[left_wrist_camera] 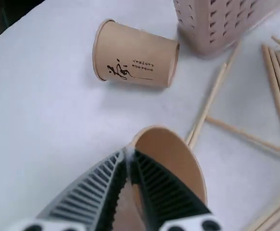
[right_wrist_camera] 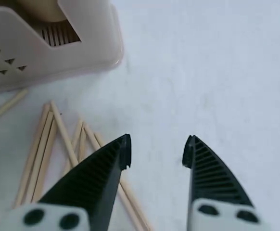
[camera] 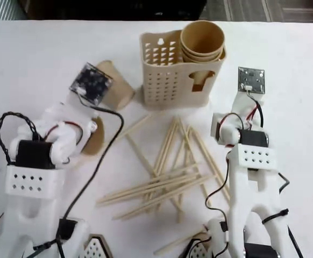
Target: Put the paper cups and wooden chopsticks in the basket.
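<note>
high view, white table (camera: 38,54) w/ scattered chopsticks (camera: 166,183), left pincer (left_wrist_camera: 128,155) clamping cup (left_wrist_camera: 171,156), right pincer (right_wrist_camera: 157,150) agape

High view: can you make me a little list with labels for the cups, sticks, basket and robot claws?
basket: upright on the table
stacked cups: inside the basket
loose cup: lying on its side beside the basket
held cup: rim pinched by the left gripper
chopsticks: scattered on the table in front of the basket
right gripper: open, empty, above the table near the chopsticks
</note>
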`<act>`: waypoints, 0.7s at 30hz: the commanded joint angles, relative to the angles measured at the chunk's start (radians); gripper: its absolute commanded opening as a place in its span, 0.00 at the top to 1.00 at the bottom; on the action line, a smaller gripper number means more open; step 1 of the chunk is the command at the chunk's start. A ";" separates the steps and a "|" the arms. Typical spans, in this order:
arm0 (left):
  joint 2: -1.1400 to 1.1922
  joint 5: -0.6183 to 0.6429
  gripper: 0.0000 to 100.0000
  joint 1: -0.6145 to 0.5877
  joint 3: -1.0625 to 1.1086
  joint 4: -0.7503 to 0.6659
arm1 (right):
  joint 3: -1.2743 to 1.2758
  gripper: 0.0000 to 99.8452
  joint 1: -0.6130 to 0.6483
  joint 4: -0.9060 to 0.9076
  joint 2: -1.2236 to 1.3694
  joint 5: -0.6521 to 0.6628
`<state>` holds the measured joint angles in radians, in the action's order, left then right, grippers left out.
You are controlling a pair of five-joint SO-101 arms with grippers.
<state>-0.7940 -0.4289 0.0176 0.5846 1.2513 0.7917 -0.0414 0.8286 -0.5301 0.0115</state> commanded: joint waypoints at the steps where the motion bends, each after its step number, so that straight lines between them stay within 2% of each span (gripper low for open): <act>1: 0.008 0.083 0.98 0.010 -0.029 -0.060 | -0.006 0.82 0.010 -0.015 -0.035 0.011; 5: 0.008 0.133 0.98 -0.018 0.012 -0.127 | -0.006 0.82 0.010 -0.015 -0.035 0.011; 13: 0.008 0.130 0.98 -0.119 0.249 -0.381 | -0.005 0.82 0.012 -0.015 -0.035 0.037; 17: 0.008 0.132 0.97 -0.177 0.307 -0.443 | -0.005 0.82 0.012 -0.015 -0.035 0.037; 21: 0.008 0.132 0.87 -0.222 0.318 -0.427 | -0.005 0.82 0.012 -0.015 -0.035 0.037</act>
<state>-0.7864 -0.3076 -0.1680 0.9037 0.8401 0.7917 -0.0414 0.8286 -0.5301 0.0361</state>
